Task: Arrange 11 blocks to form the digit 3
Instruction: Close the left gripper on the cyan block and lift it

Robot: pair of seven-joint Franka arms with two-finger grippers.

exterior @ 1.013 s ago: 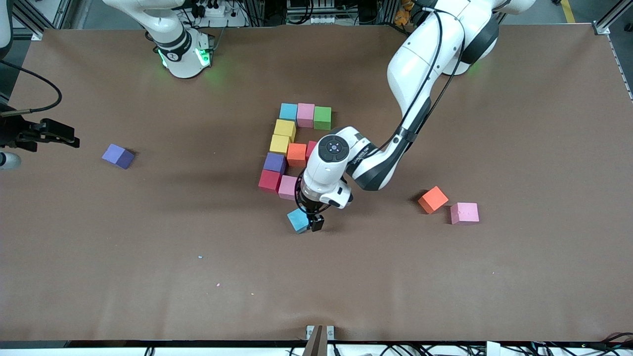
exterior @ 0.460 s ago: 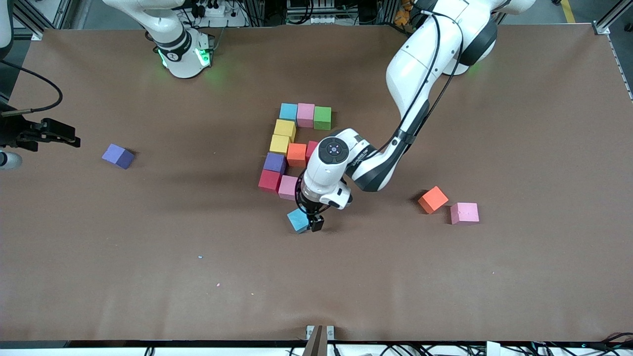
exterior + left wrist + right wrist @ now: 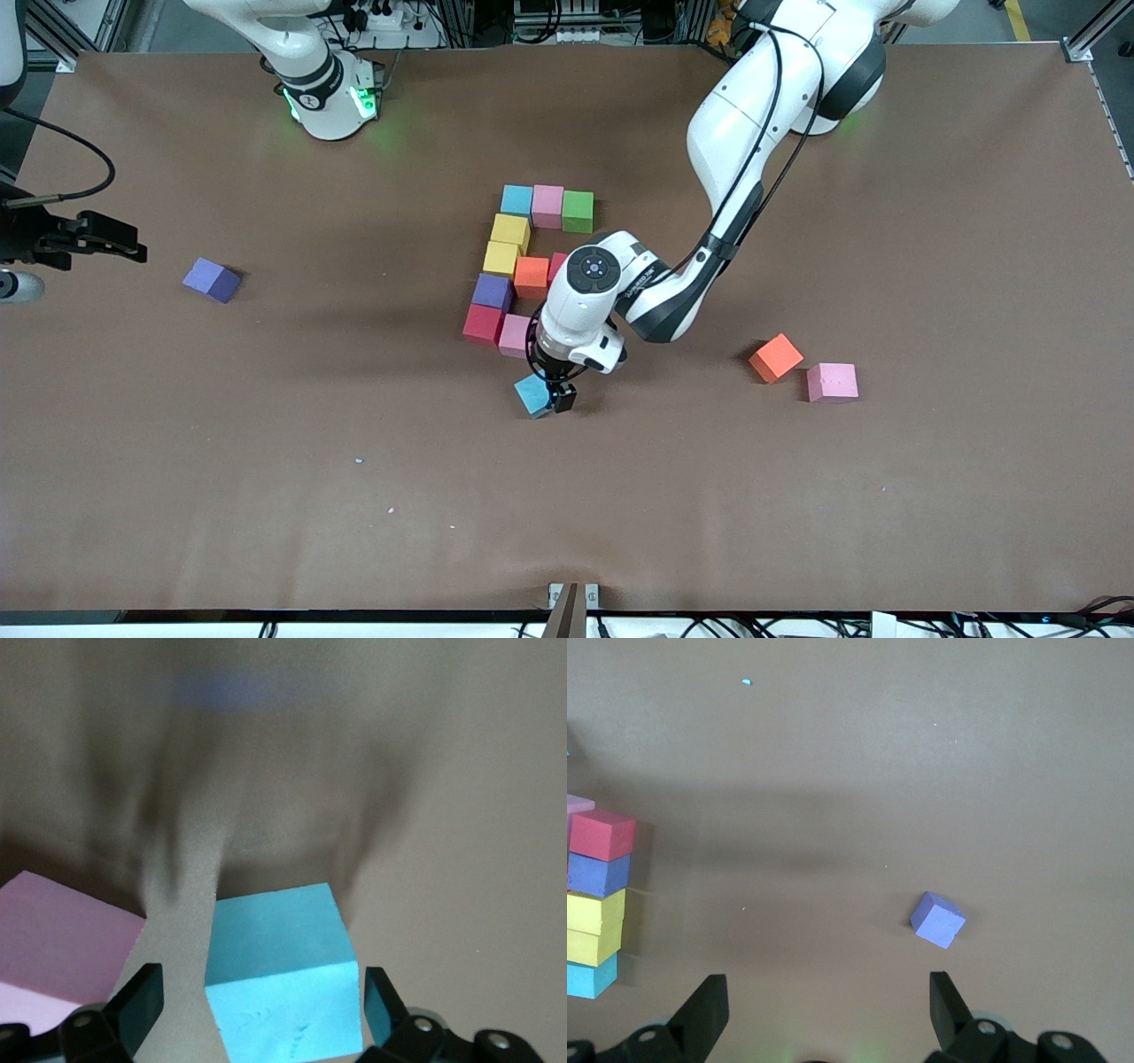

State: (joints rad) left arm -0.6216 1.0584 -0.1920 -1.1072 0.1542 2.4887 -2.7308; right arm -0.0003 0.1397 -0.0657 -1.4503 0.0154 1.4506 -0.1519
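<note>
Several blocks stand together mid-table: light blue [image 3: 516,200], pink [image 3: 547,206] and green [image 3: 578,211] in a row. Nearer the front camera come two yellow [image 3: 510,230], orange [image 3: 532,276], purple [image 3: 493,291], red [image 3: 483,323] and pink [image 3: 515,336] [image 3: 62,948]. Another red one [image 3: 558,264] is half hidden by the left arm. A lone light blue block [image 3: 533,394] [image 3: 283,979] lies just nearer the camera than that pink one. My left gripper [image 3: 545,397] [image 3: 261,1005] is down around it, open, a gap at each finger. My right gripper [image 3: 133,251] [image 3: 826,1010] waits open in the air at the right arm's end of the table.
A loose purple block [image 3: 212,280] [image 3: 937,920] lies toward the right arm's end. An orange block [image 3: 776,357] and a pink block [image 3: 832,382] lie side by side toward the left arm's end. The brown table [image 3: 354,496] is bare near the front camera.
My left hand has edged slightly toward the right arm's end, still around the light blue block, which has barely moved. My right gripper has barely moved.
</note>
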